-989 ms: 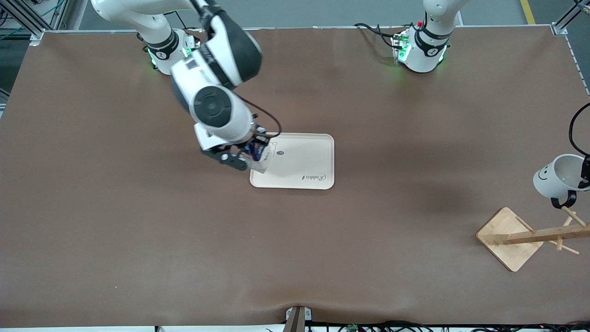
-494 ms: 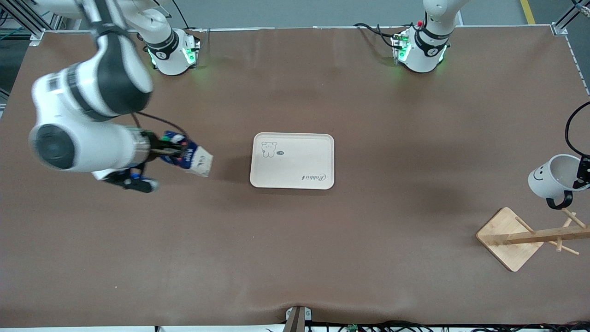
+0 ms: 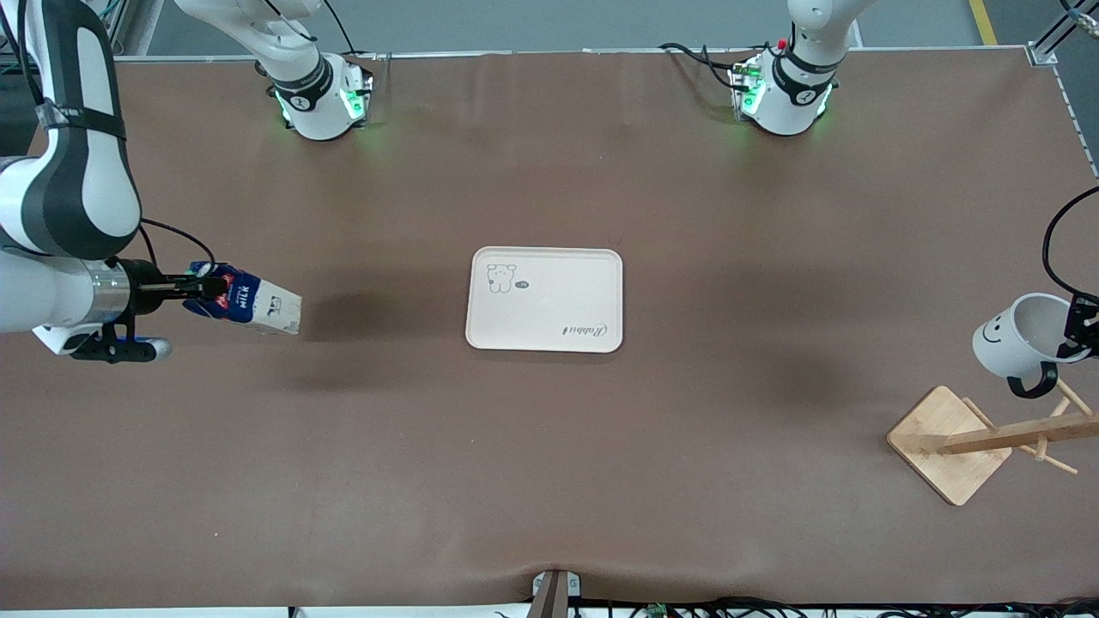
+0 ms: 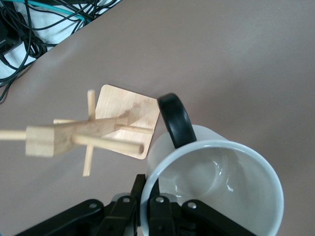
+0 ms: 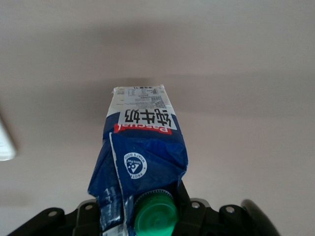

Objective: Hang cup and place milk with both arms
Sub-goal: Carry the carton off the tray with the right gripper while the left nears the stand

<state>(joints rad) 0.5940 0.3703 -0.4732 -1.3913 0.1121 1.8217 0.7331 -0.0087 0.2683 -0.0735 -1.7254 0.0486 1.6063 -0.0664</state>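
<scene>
The milk (image 3: 249,307), a blue and white carton with a green cap (image 5: 156,216), hangs nearly upright in the air over the table at the right arm's end. My right gripper (image 3: 202,290) is shut on its gabled top (image 5: 142,147). The cup (image 3: 1013,335), white with a smiley face, hangs tilted over the table at the left arm's end. My left gripper (image 3: 1077,330) is shut on its rim, one finger inside and one outside (image 4: 150,189). The cup's black handle (image 4: 174,120) points down at a wooden rack (image 3: 987,438), close above one peg (image 4: 106,143).
A cream tray (image 3: 558,300) with a bear drawing lies flat in the middle of the table, with nothing on it. The rack's square wooden base (image 3: 949,442) stands near the table's edge at the left arm's end. Cables lie off the table's edge (image 4: 34,29).
The right arm has swung the milk from over the tray's corner out to the right arm's end of the table. The cup has shifted slightly toward the table's middle, above the rack.
</scene>
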